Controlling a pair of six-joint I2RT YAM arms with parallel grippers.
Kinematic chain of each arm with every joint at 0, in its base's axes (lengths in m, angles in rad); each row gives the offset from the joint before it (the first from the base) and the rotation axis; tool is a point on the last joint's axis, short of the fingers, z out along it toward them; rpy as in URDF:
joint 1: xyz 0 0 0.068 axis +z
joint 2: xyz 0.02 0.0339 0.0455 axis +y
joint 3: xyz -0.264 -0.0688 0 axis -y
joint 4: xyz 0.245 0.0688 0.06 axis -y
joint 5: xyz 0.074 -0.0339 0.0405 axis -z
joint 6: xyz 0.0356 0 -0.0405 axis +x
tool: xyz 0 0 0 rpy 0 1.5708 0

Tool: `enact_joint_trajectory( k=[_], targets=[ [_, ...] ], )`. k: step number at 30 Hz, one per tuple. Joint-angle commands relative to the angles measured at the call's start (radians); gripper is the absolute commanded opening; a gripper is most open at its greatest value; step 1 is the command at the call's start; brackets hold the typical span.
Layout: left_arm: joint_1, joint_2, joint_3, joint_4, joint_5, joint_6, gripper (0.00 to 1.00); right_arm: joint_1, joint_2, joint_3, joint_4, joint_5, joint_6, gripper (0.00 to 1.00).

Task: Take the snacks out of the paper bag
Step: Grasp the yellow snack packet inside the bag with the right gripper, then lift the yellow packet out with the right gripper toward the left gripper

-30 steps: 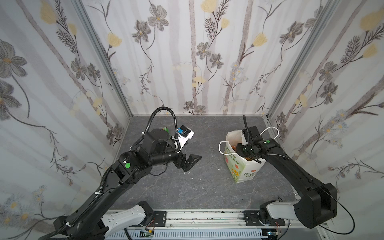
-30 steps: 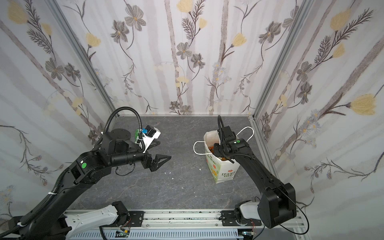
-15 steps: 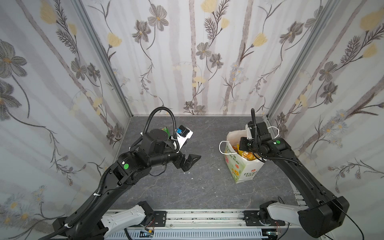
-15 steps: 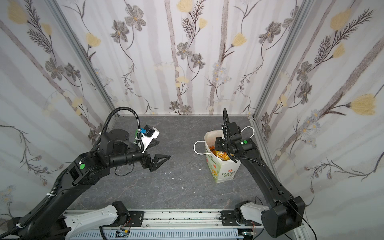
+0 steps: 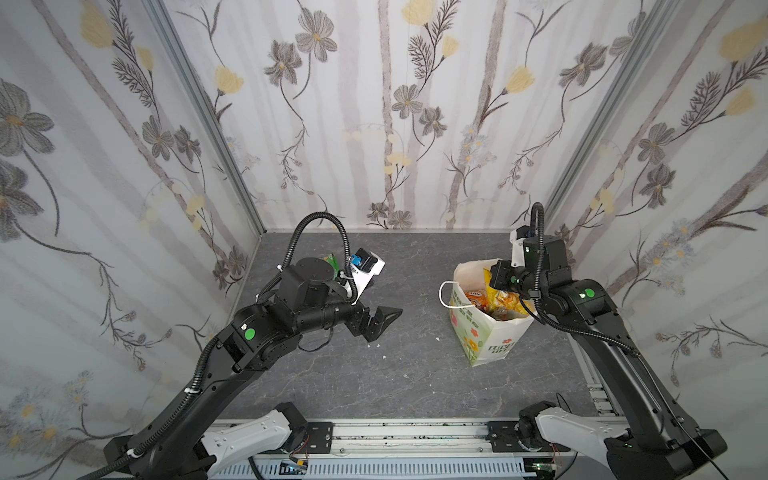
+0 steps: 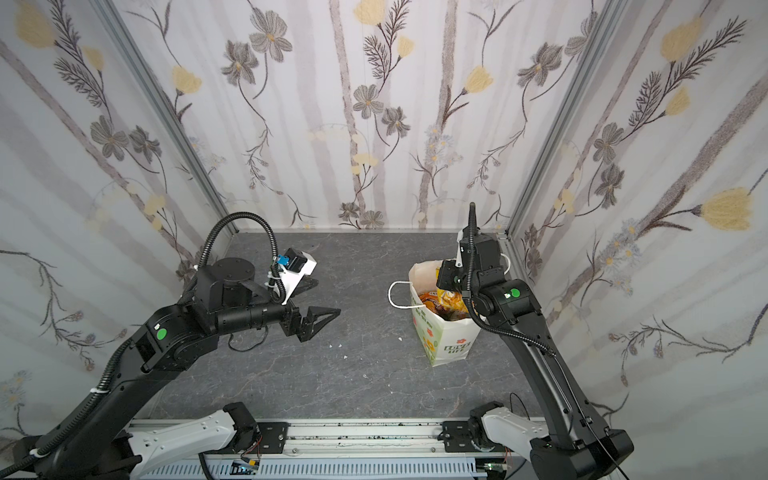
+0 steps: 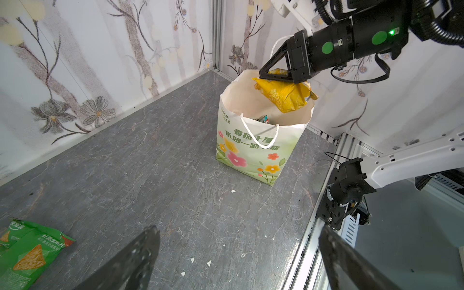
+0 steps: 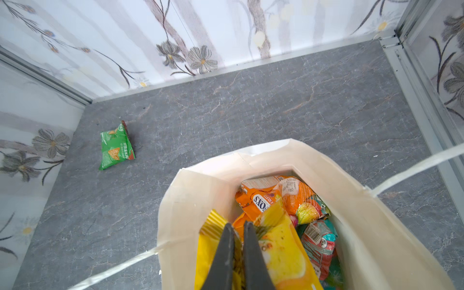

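The white flowered paper bag (image 5: 484, 336) (image 6: 444, 345) stands upright at the right of the grey floor. My right gripper (image 8: 236, 228) (image 7: 263, 74) is shut on a yellow snack packet (image 8: 281, 251) (image 7: 286, 95), which hangs at the bag's mouth, partly above the rim. More snacks lie inside the bag: an orange packet (image 8: 261, 198) and a teal-white one (image 8: 319, 238). A green snack packet (image 8: 116, 148) (image 7: 27, 253) lies flat on the floor at the back left. Left of the bag and well apart from it, my left gripper (image 5: 384, 318) (image 7: 238, 227) hovers open with nothing between its fingers.
Flowered walls close in the back and both sides, and the bag stands near the right wall. A metal rail (image 5: 395, 436) with both arm bases runs along the front edge. The bag's white cord handle (image 5: 446, 295) droops to its left. Small white crumbs (image 7: 208, 263) dot the floor.
My right gripper has risen from inside the bag, bringing the yellow packet up to the bag's mouth. The left arm has barely moved.
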Motion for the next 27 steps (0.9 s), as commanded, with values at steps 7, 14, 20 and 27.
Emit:
enact_joint_trajectory(
  k=[7,14,20,27],
  targets=[
    [0.0,-0.051,-0.062,0.275,0.016,-0.183,1.0,0.0,-0.067,0.115,0.118,-0.026,0.078,0.0],
    [0.001,-0.043,-0.155,0.643,-0.016,-0.542,1.0,0.022,-0.124,0.13,0.353,-0.117,0.103,0.0],
    [-0.001,0.051,-0.122,0.78,-0.017,-0.848,1.0,0.102,-0.123,0.143,0.507,-0.126,0.041,0.0],
    [0.003,0.167,-0.014,0.816,0.082,-0.984,1.0,0.201,-0.113,0.145,0.608,-0.122,-0.059,0.0]
  ],
)
